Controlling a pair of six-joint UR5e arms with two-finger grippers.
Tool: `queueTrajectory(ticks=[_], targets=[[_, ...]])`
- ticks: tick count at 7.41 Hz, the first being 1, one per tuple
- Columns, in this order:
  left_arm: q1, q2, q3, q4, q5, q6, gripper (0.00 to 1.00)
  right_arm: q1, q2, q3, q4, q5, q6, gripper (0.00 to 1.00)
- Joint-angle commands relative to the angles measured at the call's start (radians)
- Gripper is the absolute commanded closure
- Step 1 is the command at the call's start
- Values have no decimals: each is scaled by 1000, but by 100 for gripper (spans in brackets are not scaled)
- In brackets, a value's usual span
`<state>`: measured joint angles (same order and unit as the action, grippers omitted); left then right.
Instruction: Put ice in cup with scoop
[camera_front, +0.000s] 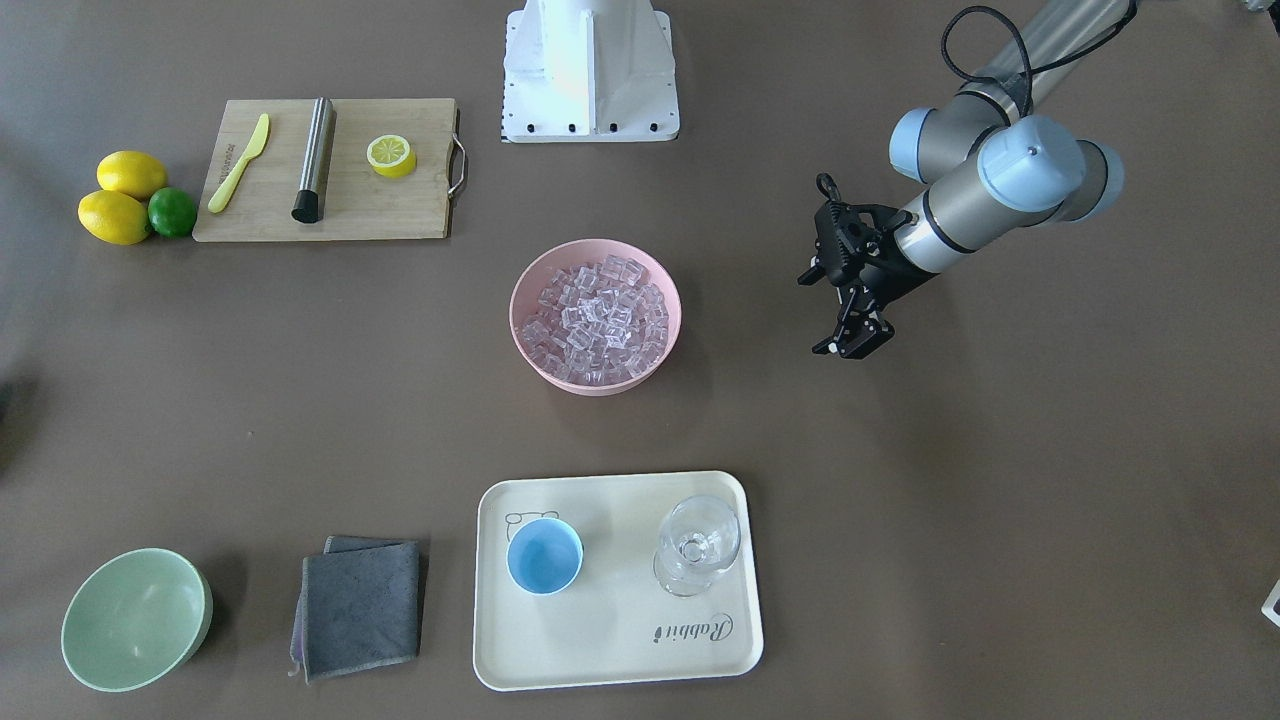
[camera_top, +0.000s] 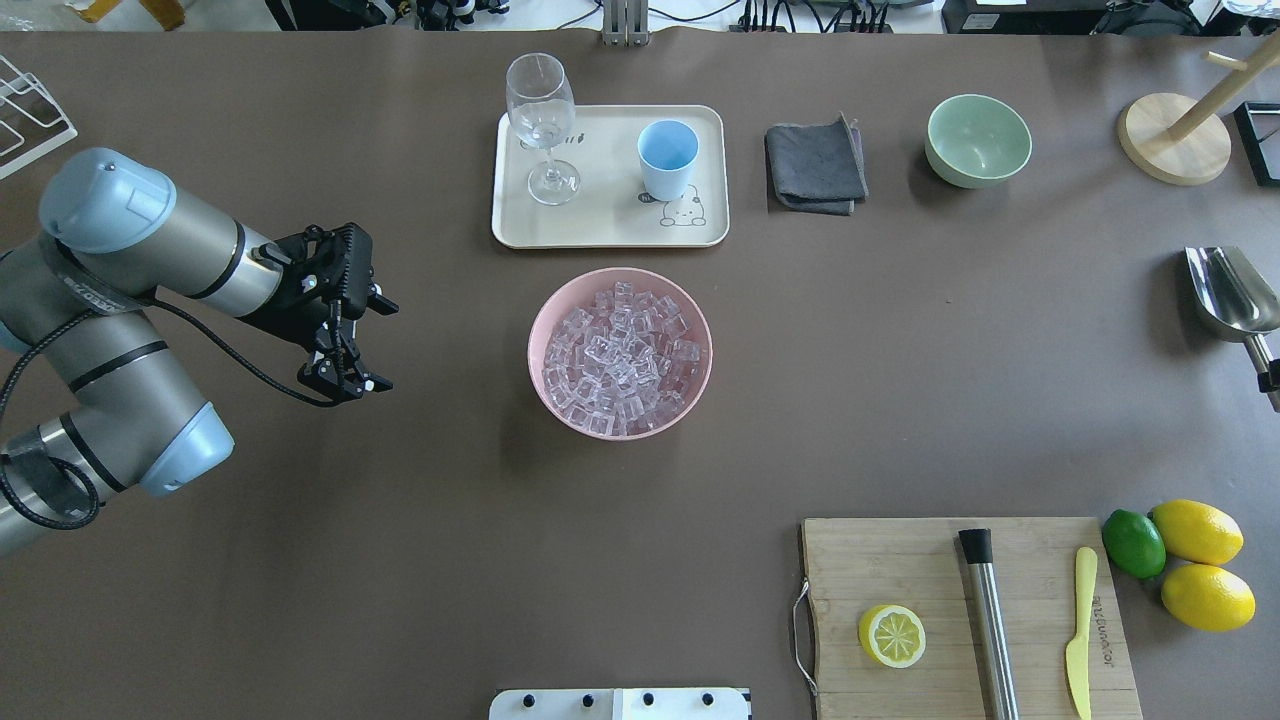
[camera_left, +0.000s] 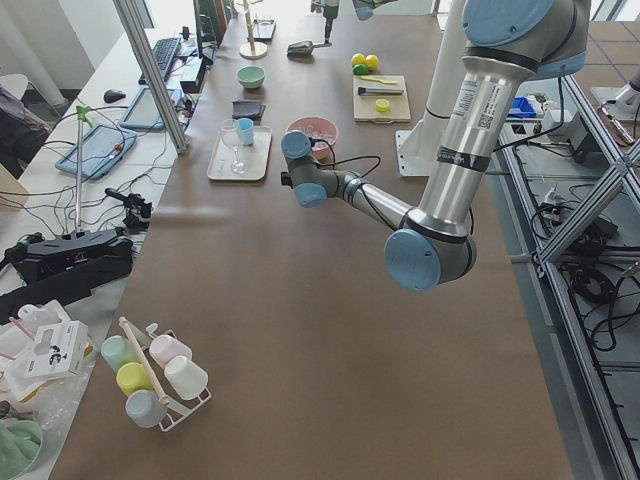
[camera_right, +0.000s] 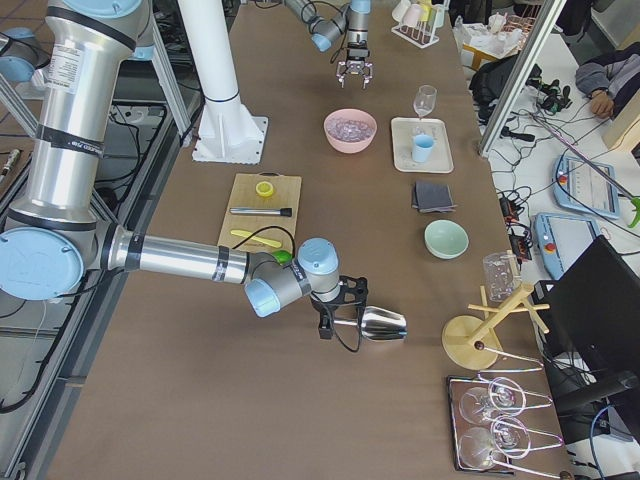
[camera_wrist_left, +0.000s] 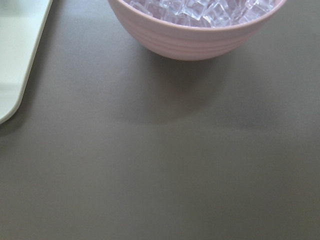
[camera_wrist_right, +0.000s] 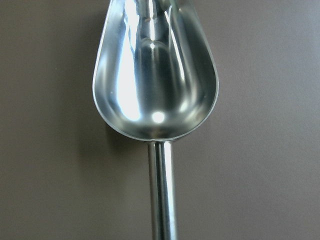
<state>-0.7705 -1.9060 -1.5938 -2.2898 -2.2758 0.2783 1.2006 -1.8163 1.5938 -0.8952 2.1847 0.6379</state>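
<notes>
The ice (camera_front: 597, 315) is a heap of clear cubes in a pink bowl (camera_top: 545, 375) at the table's middle. The light-blue cup (camera_front: 544, 556) stands empty on a cream tray (camera_front: 620, 640), next to a stemmed glass (camera_front: 697, 545). My left gripper (camera_top: 380, 345) is open and empty, hovering beside the pink bowl and apart from it. In the left wrist view the bowl's wall (camera_wrist_left: 200, 42) fills the top. My right gripper (camera_right: 335, 305) is open above the handle of the steel scoop (camera_wrist_right: 155, 75). The scoop is empty, lying on the table at the far right edge of the overhead view (camera_top: 1230, 295).
A cutting board (camera_front: 400, 215) holds a steel cylinder (camera_front: 314, 160), a yellow knife (camera_front: 240, 162) and a half lemon (camera_front: 390, 155). Two lemons and a lime (camera_front: 172, 212) lie beside it. A grey cloth (camera_front: 362, 605), a pale green bowl (camera_front: 135, 618) and a wooden stand (camera_top: 1175, 135) lie near the tray's side.
</notes>
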Motion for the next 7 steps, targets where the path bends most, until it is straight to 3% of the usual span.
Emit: queueTrajectory(ticks=[1,2,3,5,7], targets=[[49,-39,9,-2,62,4,1,-13,0,-81,135,-3,12,13],[88,-39,9,-40,94,1,1,-21,5,-113,210,-6,61,15],[127,-45,9,-81,177,-2,1,-35,6,-113,211,-12,75,16],[139,-54,20,-88,214,-10,1,-47,11,-109,214,-17,107,21],[139,-135,95,-88,217,-60,1,-55,11,-106,214,-17,108,40]])
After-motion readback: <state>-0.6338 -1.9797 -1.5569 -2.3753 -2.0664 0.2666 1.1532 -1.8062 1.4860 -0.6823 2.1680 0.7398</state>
